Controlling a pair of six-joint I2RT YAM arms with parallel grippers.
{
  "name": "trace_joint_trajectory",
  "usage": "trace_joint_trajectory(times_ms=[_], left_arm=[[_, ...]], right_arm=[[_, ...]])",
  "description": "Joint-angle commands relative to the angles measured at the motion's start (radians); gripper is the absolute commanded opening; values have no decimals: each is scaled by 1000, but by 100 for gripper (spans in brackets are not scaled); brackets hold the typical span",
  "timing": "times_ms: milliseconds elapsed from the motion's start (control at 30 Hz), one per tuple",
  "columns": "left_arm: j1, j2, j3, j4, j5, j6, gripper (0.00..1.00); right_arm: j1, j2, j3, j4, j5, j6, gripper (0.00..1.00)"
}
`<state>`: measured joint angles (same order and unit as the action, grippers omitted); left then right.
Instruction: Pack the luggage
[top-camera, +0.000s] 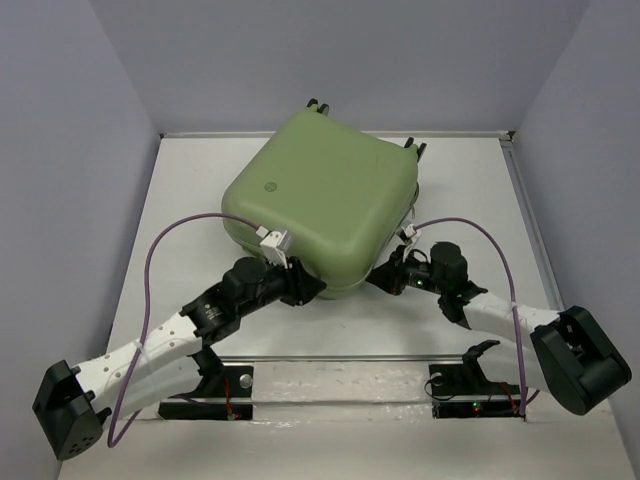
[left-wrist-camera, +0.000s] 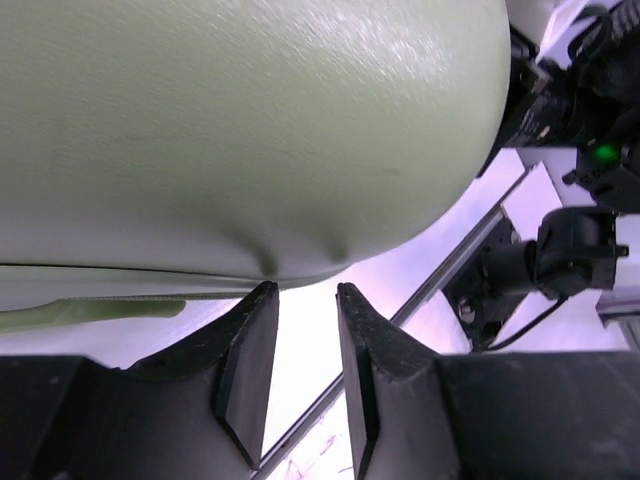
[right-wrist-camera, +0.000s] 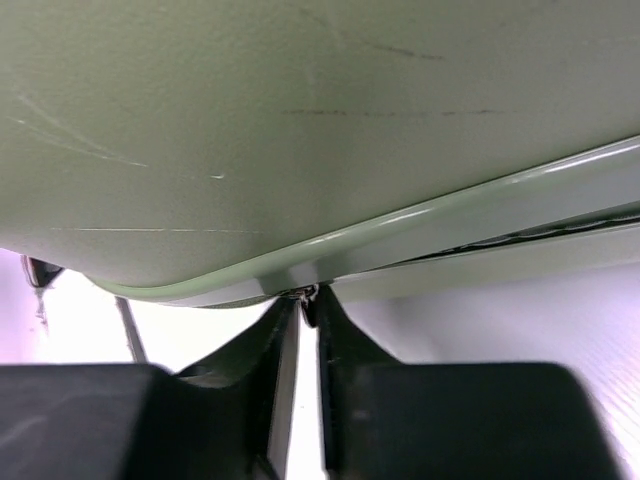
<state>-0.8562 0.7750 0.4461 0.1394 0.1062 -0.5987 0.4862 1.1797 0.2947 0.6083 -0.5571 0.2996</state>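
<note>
The luggage, a light-green hard-shell suitcase, lies closed and flat on the white worktop, towards the far wall and turned a little so that one rounded corner points at the arms. A round logo shows on its upper shell. Of its wheels only small dark stubs peek over the far edge, and nothing of the inside can be seen.

The left gripper is at the near corner of the case, low against its side. In the left wrist view its jaws stand a little apart, with bright worktop showing through the gap and nothing between them. Their tips sit just below the bulge of the shell, and whether they touch it is hard to tell. Parts of the right arm are blurred at the edge of that view.

The right gripper is at the case's near right side. In its wrist view the shell fills the upper picture and is cut off all round. The jaws are pressed almost together, a thin bright slit between them, and their tips meet right at the seam between the two shell halves. A tiny dark-and-shiny bit sits at the tips, too small to name, and I cannot tell whether it is pinched.
</note>
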Motion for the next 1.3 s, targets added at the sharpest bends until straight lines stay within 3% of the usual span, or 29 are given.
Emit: trace_joint_trajectory(times_ms=[0,133,233,433,633,800,867,1033,1200,1267], left_arm=[[-36,43,86,16,87,65,43],[-64,116,131,15,58,97,43],[-64,148,166,40,-5,111,43],[-64,228,262,86,-103,145,43],[-63,326,336,134,-195,169,42],[-63,391,391,163,-197,165,41],[-61,412,398,186,-195,152,41],[-55,417,433,184,-220,97,41],[-9,340,445,137,-322,27,57],[60,296,476,103,-309,19,65]], right_arm=[[8,-9,32,218,19,16,11],[18,-55,-6,219,19,53,7],[61,-117,-5,86,80,55,7],[284,-216,4,-258,259,98,7],[592,-221,30,-367,425,196,7],[810,-117,86,-263,600,282,7],[879,-30,113,-132,731,325,7],[924,135,145,175,989,430,7],[959,124,130,174,1145,447,7],[959,91,88,138,1177,476,7]])
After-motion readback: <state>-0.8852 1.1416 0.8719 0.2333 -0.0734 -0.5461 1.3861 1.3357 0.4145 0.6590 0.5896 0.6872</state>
